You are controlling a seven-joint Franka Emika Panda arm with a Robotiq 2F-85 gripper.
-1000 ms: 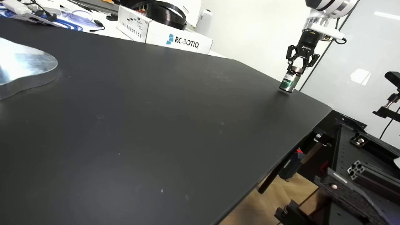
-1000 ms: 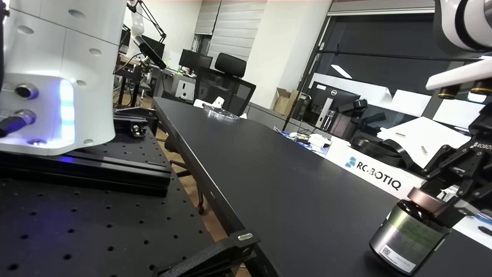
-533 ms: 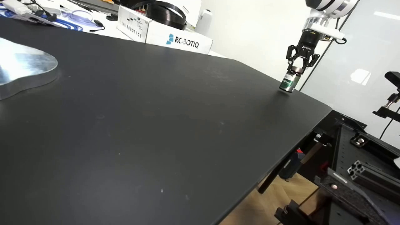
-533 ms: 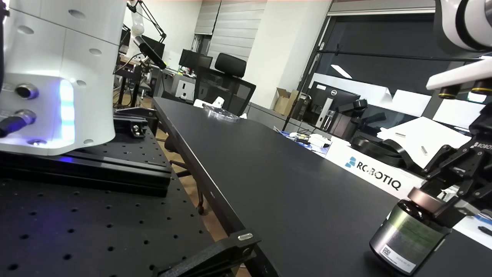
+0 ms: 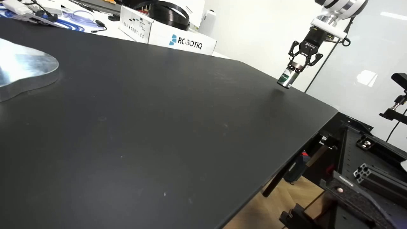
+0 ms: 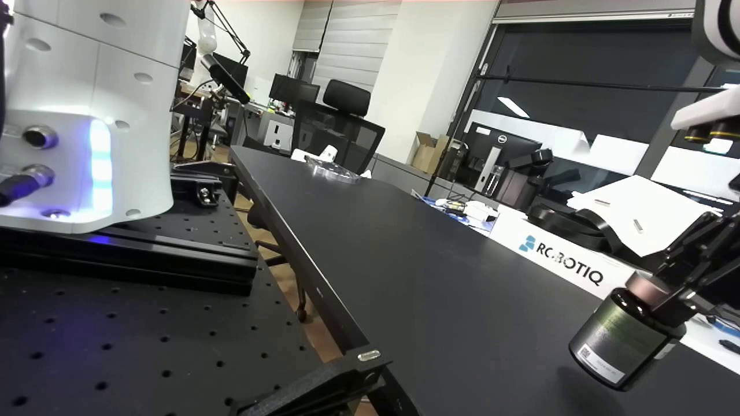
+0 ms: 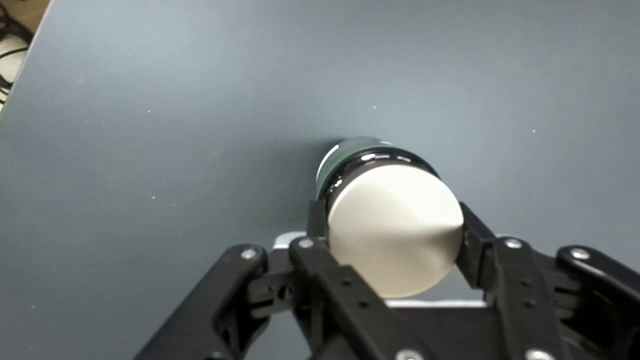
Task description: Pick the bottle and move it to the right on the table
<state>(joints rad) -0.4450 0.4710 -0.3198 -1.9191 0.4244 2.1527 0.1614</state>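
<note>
End effector [image 5: 297, 66] aslant above table [image 5: 165, 127]

The white box [image 5: 165, 35] reads "ROBOTIQ" and "LEAN ROBOTICS", the monitor [image 6: 513, 149] "DELL", and the bottle [image 6: 623, 338] bears a QR code.

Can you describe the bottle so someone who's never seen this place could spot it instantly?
Start from the large black table. Near its right end in an exterior view, the gripper holds a small tilted bottle by its coppery cap. Unlike the white Robotiq box beyond the table, the bottle is dark and cylindrical, with a green label.
</note>
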